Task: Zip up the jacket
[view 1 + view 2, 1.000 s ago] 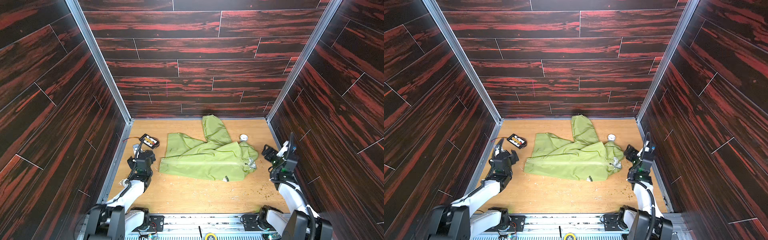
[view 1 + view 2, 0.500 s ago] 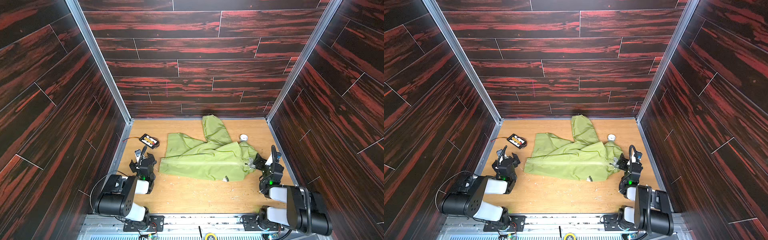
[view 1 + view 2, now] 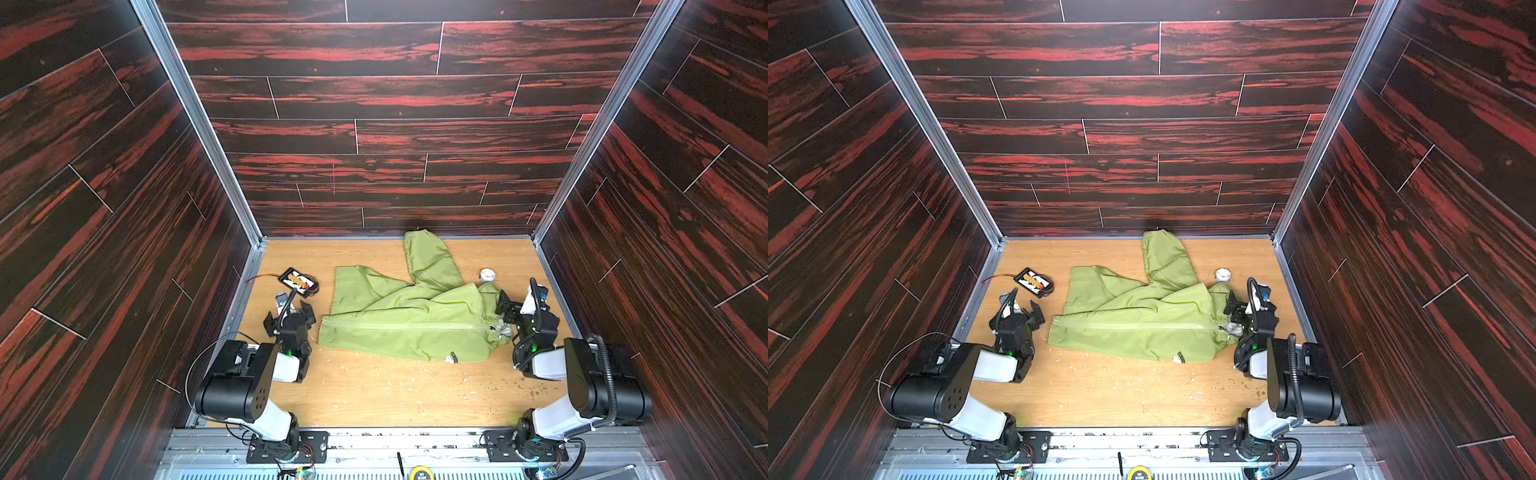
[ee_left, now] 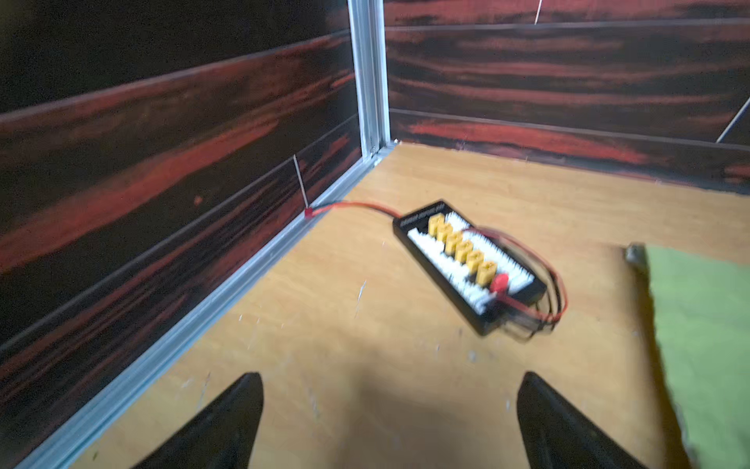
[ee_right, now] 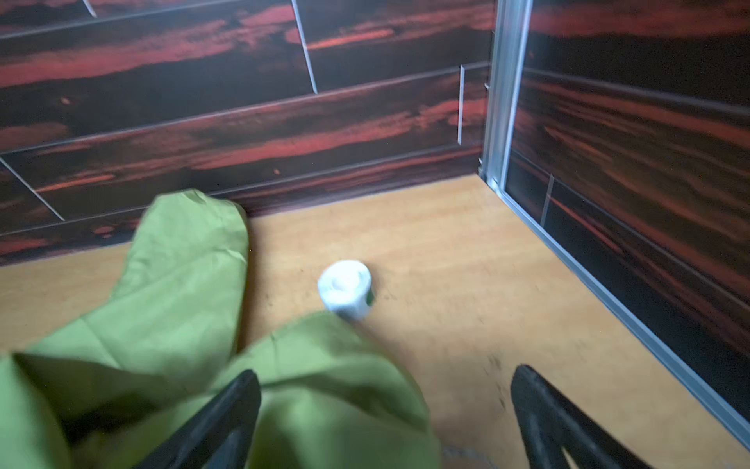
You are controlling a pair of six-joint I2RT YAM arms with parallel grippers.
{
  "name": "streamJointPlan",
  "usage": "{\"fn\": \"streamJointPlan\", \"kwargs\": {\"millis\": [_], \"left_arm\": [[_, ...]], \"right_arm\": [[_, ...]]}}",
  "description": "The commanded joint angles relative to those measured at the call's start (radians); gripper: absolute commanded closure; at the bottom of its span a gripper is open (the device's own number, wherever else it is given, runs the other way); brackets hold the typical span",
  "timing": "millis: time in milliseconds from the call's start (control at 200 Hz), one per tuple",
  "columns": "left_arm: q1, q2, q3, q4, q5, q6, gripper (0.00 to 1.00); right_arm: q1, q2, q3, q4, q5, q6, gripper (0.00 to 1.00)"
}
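The lime-green jacket [image 3: 407,320] [image 3: 1138,322] lies flat mid-floor, one sleeve [image 3: 428,257] reaching the back wall. Its zipper [image 3: 407,326] runs as a joined line from the left hem to the collar end on the right. A small dark logo [image 3: 453,357] sits near the front edge. My left gripper [image 3: 289,315] [image 4: 389,390] is open over bare floor just left of the hem. My right gripper [image 3: 517,305] [image 5: 385,385] is open at the collar end, one finger [image 5: 227,410] above green fabric [image 5: 182,292], gripping nothing.
A black board with yellow connectors and red wires [image 3: 299,280] [image 4: 466,264] lies behind my left gripper. A small white roll [image 3: 487,274] [image 5: 345,286] stands beside the collar. Dark panel walls close in the wooden floor [image 3: 395,395], which carries light scattered debris.
Both grippers have come down a little. My right gripper has moved left to the collar end and opened wider. The jacket has not moved.
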Motion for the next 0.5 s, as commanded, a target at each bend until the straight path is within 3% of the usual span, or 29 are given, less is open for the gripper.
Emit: {"fn": "streamJointPlan", "kwargs": {"millis": [0, 200, 491], "left_arm": [[0.019, -0.007, 0.056, -0.127, 0.008, -0.016, 0.01], [0.063, -0.006, 0.081, -0.184, 0.087, -0.043, 0.00], [0.066, -0.013, 0.077, -0.182, 0.092, -0.043, 0.01]], "right_arm": [[0.011, 0.005, 0.000, -0.053, 0.028, -0.039, 0.01], [0.016, 0.007, 0.004, -0.055, 0.033, -0.041, 0.01], [0.015, 0.003, -0.003, -0.045, 0.032, -0.044, 0.01]]}}
